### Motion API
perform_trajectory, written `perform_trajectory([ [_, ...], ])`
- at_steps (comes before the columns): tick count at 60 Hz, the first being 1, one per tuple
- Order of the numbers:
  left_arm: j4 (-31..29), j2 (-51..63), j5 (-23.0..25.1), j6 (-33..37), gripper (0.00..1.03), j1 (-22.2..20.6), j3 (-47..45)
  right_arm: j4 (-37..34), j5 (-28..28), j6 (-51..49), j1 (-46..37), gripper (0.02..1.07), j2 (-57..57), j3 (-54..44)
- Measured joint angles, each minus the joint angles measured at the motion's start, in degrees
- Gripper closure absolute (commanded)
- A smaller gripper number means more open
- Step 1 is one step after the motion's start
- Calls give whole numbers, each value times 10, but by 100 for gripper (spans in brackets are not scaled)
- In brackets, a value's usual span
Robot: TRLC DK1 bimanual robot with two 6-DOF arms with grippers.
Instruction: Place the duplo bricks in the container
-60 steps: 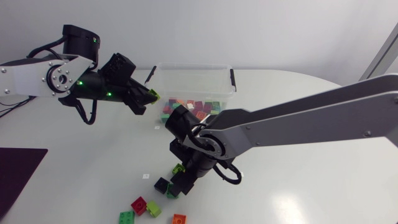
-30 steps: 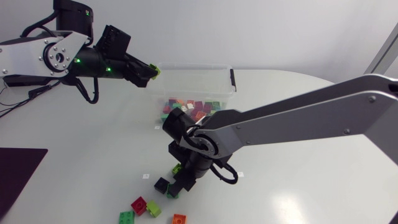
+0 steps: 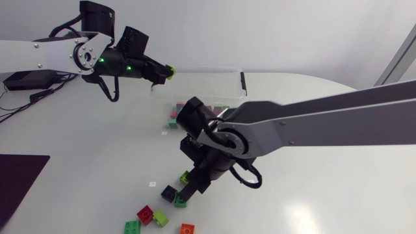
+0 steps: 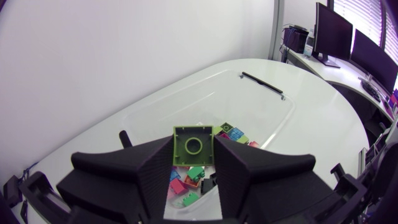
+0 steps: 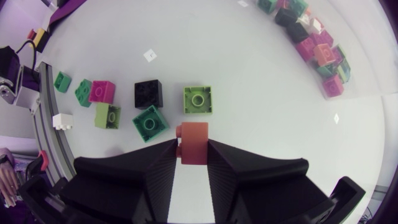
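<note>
White table (image 3: 312, 195), bearing all else. Right arm (image 3: 312, 123), entering from the side, reaching past the middle, bent down over the loose bricks (image 3: 144, 214). Left arm (image 3: 45, 55), raised at 1 end of the clear container (image 3: 214, 73). Container well apart from the loose bricks, already holding a heap of mixed bricks (image 4: 229, 131).

Left claw (image 4: 193, 155): clenched from 2 sides on 1 lime brick (image 4: 193, 142), held above the container's open top, hollow underside toward the wrist camera. Right claw (image 5: 191, 154): grasping 1 red brick (image 5: 193, 140) across its studs and underside, low over the table, just beside a dark green brick (image 5: 150, 122) and near a second lime one (image 5: 198, 99). Others farther out, among them black (image 5: 148, 94) and pink (image 5: 101, 91).

Handling, as judged: hard moulded plastic, light, stiff, not fragile, smooth enough to twist or slip if pinched at a corner. Best taken across 2 opposite flat walls, square to the fingers, clear of the studs. Likely safe to release from low height onto the heap.
</note>
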Motion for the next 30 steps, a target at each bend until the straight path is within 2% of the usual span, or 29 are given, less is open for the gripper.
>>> perform_trajectory([
  [8, 5, 32, -8, -6, 66, -7, 9, -24, 0, -2, -16, 78, -60, 0],
  [9, 5, 35, -9, -6, 57, -8, 9, -26, 0, -2, -17, 78, -64, 0],
  [10, 5, 37, -11, -6, 56, -10, 9, -30, 0, -3, -21, 78, -72, 0],
  [11, 5, 39, -12, -6, 48, -11, 9, -32, 0, -5, -23, 78, -77, 0],
  [12, 5, 41, -14, -6, 47, -11, 10, -35, 0, -5, -26, 78, -82, 0],
  [15, 5, 45, -16, -6, 30, -14, 10, -45, 0, -7, -35, 78, -96, 3],
  [17, 5, 46, -19, -6, 25, -16, 10, -50, 0, -9, -44, 78, -104, 7],
  [18, 5, 46, -22, -6, 18, -17, 10, -51, 0, -9, -47, 78, -107, 9],
  [19, 5, 46, -25, -6, 15, -17, 10, -53, 0, -11, -52, 78, -110, 12],
  [27, 4, 45, -33, -4, 7, -19, 9, -63, -7, -15, -91, 78, -124, 47],
  [30, 3, 39, -42, 1, 7, -20, 2, -63, -11, -18, -106, 78, -126, 62],
])
